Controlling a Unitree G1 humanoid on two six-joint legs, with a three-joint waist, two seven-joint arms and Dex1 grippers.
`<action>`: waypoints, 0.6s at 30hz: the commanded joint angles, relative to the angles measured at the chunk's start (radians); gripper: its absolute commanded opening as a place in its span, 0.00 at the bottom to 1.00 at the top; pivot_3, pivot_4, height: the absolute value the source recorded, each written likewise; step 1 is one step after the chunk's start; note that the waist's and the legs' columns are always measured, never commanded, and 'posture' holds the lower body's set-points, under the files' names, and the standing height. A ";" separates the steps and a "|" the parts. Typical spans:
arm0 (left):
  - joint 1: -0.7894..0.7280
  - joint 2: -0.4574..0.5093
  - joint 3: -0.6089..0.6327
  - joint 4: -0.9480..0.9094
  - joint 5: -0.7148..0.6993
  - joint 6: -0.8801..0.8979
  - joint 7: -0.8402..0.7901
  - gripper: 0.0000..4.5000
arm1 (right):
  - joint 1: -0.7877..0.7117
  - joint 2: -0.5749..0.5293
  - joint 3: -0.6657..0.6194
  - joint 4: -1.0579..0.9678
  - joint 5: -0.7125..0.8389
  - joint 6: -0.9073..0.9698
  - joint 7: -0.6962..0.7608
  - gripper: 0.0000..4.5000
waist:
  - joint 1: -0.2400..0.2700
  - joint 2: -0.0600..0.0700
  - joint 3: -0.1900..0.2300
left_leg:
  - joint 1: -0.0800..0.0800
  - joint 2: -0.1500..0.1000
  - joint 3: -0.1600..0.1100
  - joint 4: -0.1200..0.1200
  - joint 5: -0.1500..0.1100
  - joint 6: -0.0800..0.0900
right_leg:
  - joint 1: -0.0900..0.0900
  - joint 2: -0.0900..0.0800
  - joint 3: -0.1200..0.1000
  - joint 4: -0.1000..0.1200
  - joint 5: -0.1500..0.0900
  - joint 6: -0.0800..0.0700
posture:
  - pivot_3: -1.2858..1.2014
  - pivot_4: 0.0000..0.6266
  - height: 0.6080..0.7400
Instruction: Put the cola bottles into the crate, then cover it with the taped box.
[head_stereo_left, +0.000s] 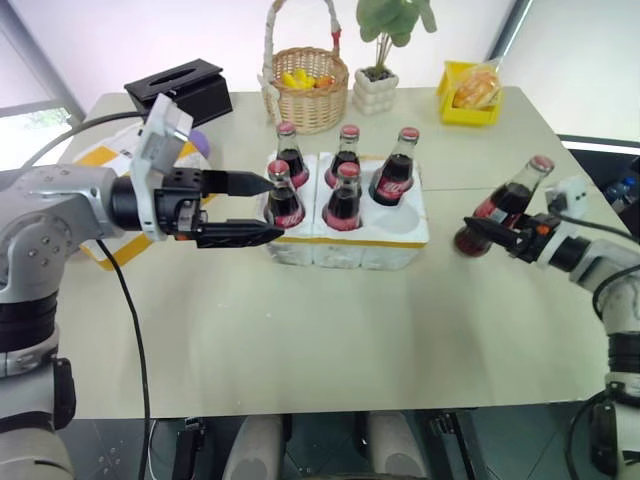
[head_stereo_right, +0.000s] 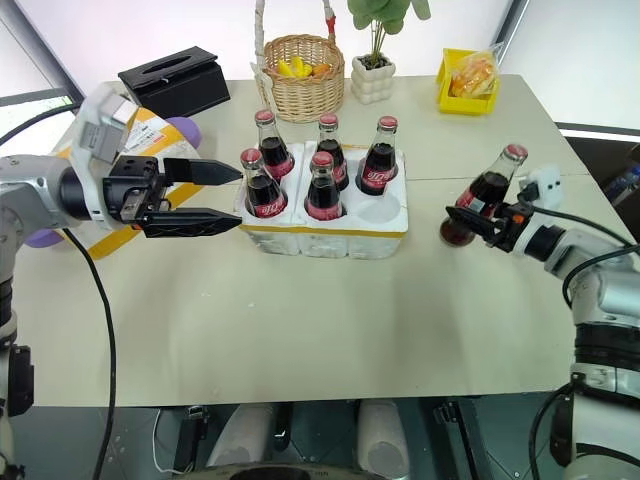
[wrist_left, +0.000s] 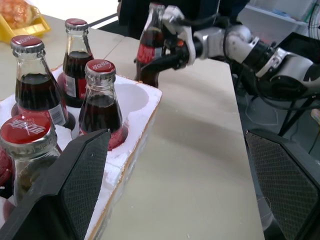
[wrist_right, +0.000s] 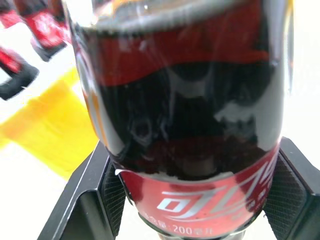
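While five cola bottles (head_stereo_right: 322, 185) already stand in the crate (head_stereo_right: 325, 236) mid-desk, its front right well sits bare. The right claw (head_stereo_right: 487, 222) is clamped on the sixth bottle (head_stereo_right: 480, 205), tilted, well right of the crate. The left claw (head_stereo_right: 232, 195) gapes wide, holding nothing. The taped box (head_stereo_right: 140, 130), far left, is not yet placed.

Bright daylight from behind, soft shadows, sharp.
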 joint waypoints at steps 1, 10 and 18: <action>0.009 0.017 0.037 -0.022 -0.005 -0.028 -0.005 1.00 | -0.112 -0.060 -0.033 -0.164 0.104 0.047 0.073 0.64 | -0.003 0.001 0.001 | 0.000 0.000 0.000 0.000 0.000 0.000 | 0.000 0.000 0.000 0.000 0.000 0.000 | 0.52 0.24 1.00; 0.035 0.022 0.054 -0.042 -0.012 -0.034 0.014 1.00 | -0.265 -0.031 0.046 -0.254 0.180 0.134 0.130 0.64 | 0.004 0.001 0.000 | -0.001 0.000 0.000 0.000 0.000 0.000 | -0.001 0.000 0.000 0.000 0.000 0.000 | 0.52 0.24 1.00; 0.035 0.028 0.063 -0.054 -0.021 -0.033 0.032 1.00 | -0.264 0.044 0.178 -0.235 0.097 0.051 0.161 0.64 | 0.005 0.001 0.001 | -0.002 0.000 0.000 0.000 0.000 0.000 | -0.001 0.000 0.000 0.000 0.000 0.000 | 0.52 0.24 1.00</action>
